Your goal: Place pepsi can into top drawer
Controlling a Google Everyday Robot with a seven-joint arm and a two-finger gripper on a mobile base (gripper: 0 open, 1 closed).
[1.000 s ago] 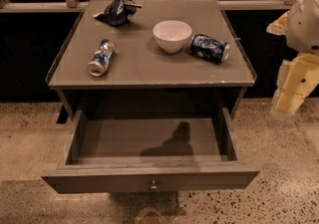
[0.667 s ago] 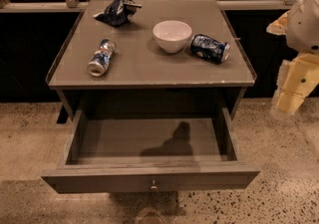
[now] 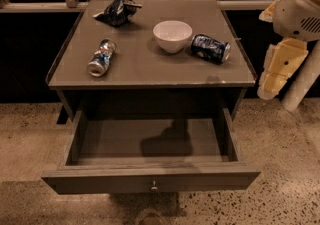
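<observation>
The grey-brown wooden table with a low raised rim (image 3: 150, 75) carries four items on its top. The pepsi can (image 3: 210, 49), a dark navy-blue soda can with white markings, lies on its side on the right part of the table top, with its silver end turned toward the right edge of the table. It lies just beside the round white bowl (image 3: 172, 36), which stands upright near the middle of the surface; contact between the two cannot be confirmed. A paler silver-and-light-blue can (image 3: 101, 58) lies on its side on the left part of the surface, well apart from the bowl. A crumpled dark blue foil snack bag (image 3: 118, 11) lies at the rear left corner. Below the table top, the top drawer (image 3: 100, 181), a wide shallow grey-brown wooden drawer, is pulled out toward the camera; its flat front panel bears one small round metal knob (image 3: 154, 186) at the centre. A dark shadow falls across the drawer floor. The cream-coloured gripper (image 3: 277, 71) hangs at the right edge of the view, beside the table's right side and apart from the pepsi can, below the white rounded arm housing (image 3: 300, 4). Whether the gripper is spread or closed cannot be determined from this view. The table stands on a speckled stone floor (image 3: 280, 169).
</observation>
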